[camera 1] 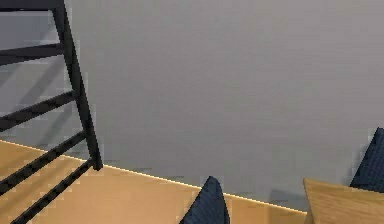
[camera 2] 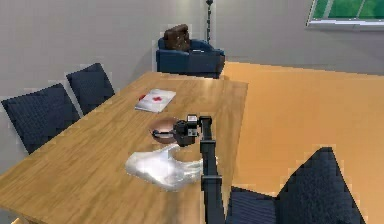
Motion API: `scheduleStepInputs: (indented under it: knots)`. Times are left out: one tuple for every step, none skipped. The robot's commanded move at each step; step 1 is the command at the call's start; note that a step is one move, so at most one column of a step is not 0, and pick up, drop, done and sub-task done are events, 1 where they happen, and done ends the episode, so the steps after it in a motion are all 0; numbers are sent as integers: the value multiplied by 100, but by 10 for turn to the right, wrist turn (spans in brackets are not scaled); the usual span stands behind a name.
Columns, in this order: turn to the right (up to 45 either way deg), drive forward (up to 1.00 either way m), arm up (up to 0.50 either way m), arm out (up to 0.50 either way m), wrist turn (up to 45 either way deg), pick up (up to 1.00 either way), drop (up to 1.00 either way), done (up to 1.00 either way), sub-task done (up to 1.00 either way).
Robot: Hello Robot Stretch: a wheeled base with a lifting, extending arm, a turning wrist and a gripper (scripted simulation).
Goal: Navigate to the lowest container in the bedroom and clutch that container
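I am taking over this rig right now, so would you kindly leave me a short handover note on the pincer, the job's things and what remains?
Pincer: out over the wooden table, at a small round thing lying on it; cannot tell whether it holds anything or touches it.
Things: the round thing, possibly the container, lies between a white flat item and a crumpled clear sheet.
Done: the robot stands at the table, arm reaching out.
Left: confirm the grasp, then lift the round thing clear.
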Motion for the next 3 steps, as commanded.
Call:
scheduleStepInputs:
  knots:
    - [0,0,0,0,0,100,0,0,0]
    - [0,0,10,0,0,0,0,0,0]
    - [0,0,0,0,0,0,0,100,0]
